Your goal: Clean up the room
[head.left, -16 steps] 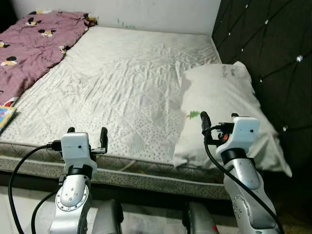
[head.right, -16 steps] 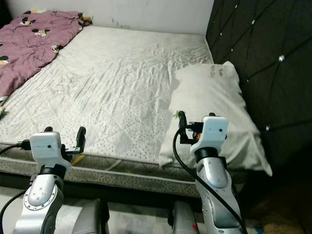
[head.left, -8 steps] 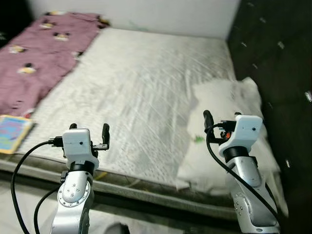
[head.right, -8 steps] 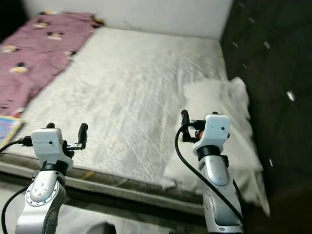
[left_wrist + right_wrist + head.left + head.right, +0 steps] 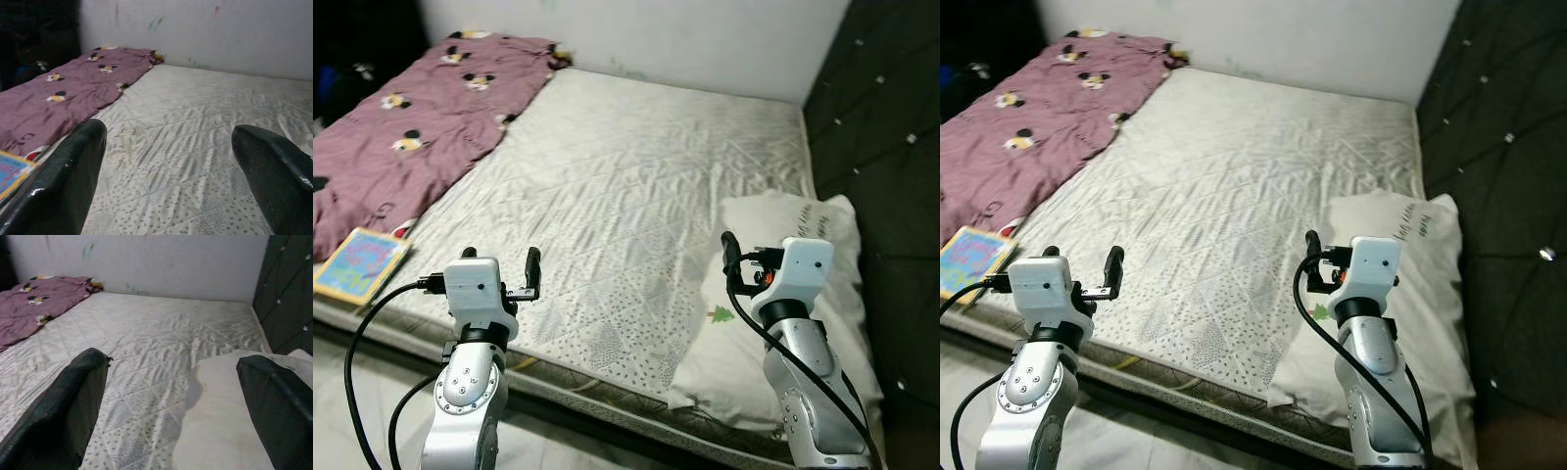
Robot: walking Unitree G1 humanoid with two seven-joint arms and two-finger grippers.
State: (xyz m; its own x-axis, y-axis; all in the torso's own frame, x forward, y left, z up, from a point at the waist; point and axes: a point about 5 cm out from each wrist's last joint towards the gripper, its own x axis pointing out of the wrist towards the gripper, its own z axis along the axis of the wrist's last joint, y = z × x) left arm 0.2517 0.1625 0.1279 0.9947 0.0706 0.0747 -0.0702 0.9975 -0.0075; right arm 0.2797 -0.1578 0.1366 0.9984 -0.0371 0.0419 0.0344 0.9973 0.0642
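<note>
A white quilted mattress (image 5: 636, 166) fills the scene ahead. A purple blanket (image 5: 406, 122) with cartoon prints is bunched along its far left side. A colourful book (image 5: 360, 262) lies at the mattress's front left edge. A white pillow (image 5: 793, 294) rests at the right, against the dark headboard. My left gripper (image 5: 501, 259) is held open above the front edge of the mattress, with nothing between its fingers (image 5: 63, 181). My right gripper (image 5: 754, 257) is open over the pillow's near left part, also empty; its fingers (image 5: 73, 406) frame the pillow (image 5: 230, 421).
A dark tufted headboard (image 5: 886, 117) stands along the right side of the bed. A white wall (image 5: 666, 34) closes the far end. Light floor (image 5: 352, 401) shows below the mattress's front edge at the left.
The camera has swung left and the view has shifted: the book and more of the blanket have come into view. Both arms hold the same raised, open pose.
</note>
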